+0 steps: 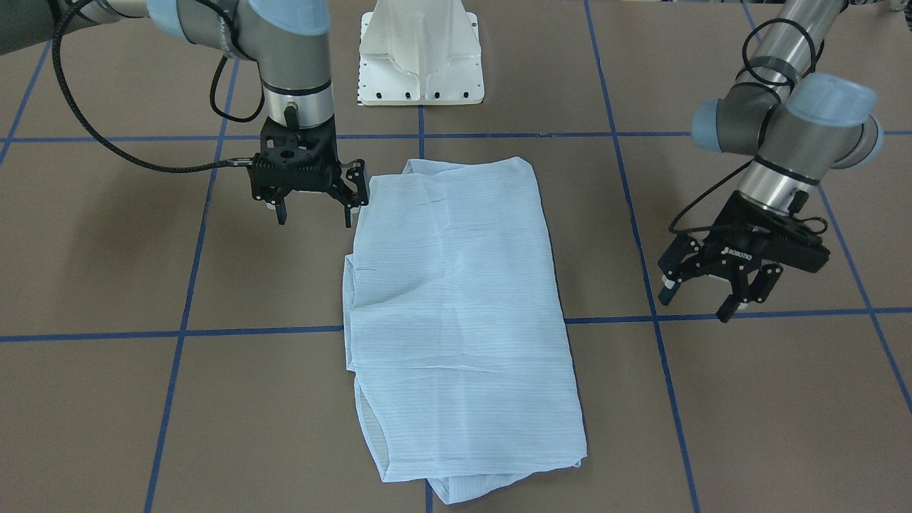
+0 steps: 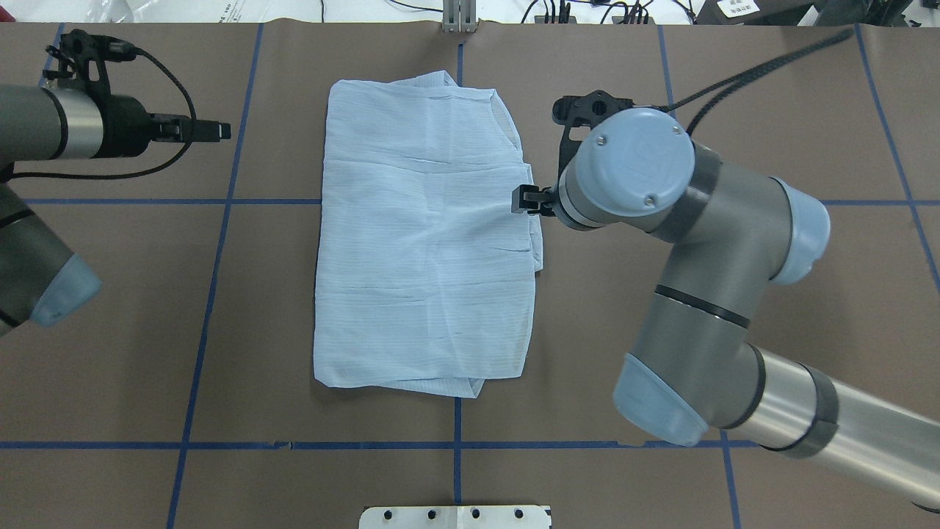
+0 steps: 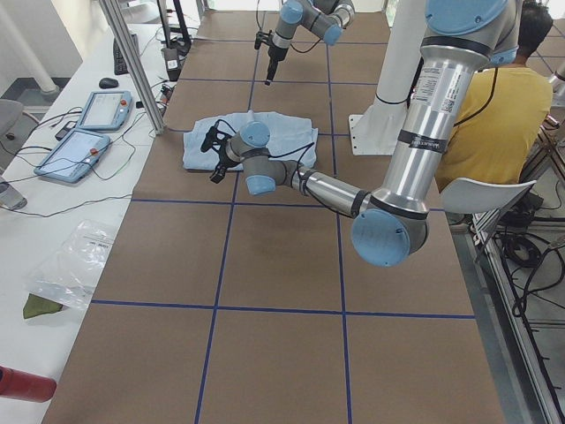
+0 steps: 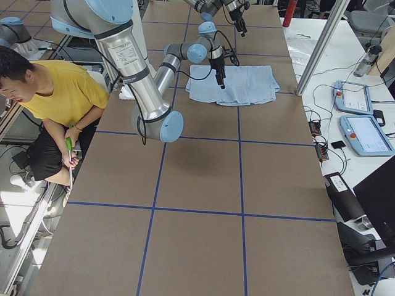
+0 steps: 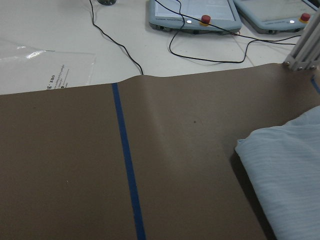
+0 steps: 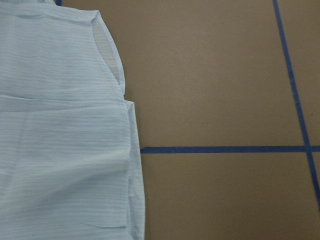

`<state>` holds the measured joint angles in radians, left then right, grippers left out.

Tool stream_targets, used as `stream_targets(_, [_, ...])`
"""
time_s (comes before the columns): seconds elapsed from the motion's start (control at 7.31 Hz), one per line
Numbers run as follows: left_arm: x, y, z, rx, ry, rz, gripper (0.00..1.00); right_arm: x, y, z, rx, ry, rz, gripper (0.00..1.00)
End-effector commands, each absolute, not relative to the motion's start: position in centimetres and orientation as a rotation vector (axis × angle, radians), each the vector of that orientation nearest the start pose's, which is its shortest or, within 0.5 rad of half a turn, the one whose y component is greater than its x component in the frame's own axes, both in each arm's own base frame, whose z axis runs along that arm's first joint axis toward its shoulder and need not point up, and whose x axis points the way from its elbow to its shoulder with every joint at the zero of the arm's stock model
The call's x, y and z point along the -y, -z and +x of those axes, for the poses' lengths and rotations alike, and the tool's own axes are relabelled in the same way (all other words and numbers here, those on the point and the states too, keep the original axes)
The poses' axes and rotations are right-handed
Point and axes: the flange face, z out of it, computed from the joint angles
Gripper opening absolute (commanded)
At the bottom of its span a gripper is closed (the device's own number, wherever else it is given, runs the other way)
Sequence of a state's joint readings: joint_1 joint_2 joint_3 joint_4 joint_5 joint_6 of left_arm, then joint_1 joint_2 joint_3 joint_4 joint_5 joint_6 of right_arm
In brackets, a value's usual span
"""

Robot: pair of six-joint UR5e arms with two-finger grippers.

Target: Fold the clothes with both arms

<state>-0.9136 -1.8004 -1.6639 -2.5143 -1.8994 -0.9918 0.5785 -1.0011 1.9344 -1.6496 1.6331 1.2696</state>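
The light-blue striped shirt (image 1: 456, 306) lies folded into a rough rectangle at the middle of the brown table (image 2: 110, 367). It also shows in the overhead view as the shirt (image 2: 426, 242). My right gripper (image 1: 315, 210) hangs open and empty just beside the shirt's edge, one finger (image 2: 529, 200) peeking out under the wrist. My left gripper (image 1: 702, 296) is open and empty too, standing well off the opposite side of the cloth. The left wrist view catches a shirt corner (image 5: 290, 185). A side edge of the shirt (image 6: 60, 140) fills the right wrist view.
The white pedestal base (image 1: 420, 57) stands at the robot's side of the table. Blue tape lines (image 1: 185, 285) grid the surface. A person in a yellow top (image 4: 55, 92) sits beside the table. Teach pendants (image 4: 358, 111) and an aluminium post (image 4: 321, 43) are off the far edge.
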Motion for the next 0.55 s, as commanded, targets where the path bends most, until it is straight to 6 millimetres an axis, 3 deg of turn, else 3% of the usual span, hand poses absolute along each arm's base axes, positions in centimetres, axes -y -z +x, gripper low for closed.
stream_targets(0.0, [42.1,-34.0,30.1,-1.316,0.130,0.447,1.00,42.0,-21.9,-42.0,0.969,-0.356,0.291,1.00])
stream_targets(0.14, [38.3,-33.3,33.6,-1.346,0.168,0.390,1.00,42.0,-22.3,-42.1,0.964,-0.358,0.289,1.00])
stream_targets(0.41, [34.3,-33.5,40.2,-1.278,0.249,0.263,1.00,41.9,-22.6,-42.5,0.956,-0.357,0.286,1.00])
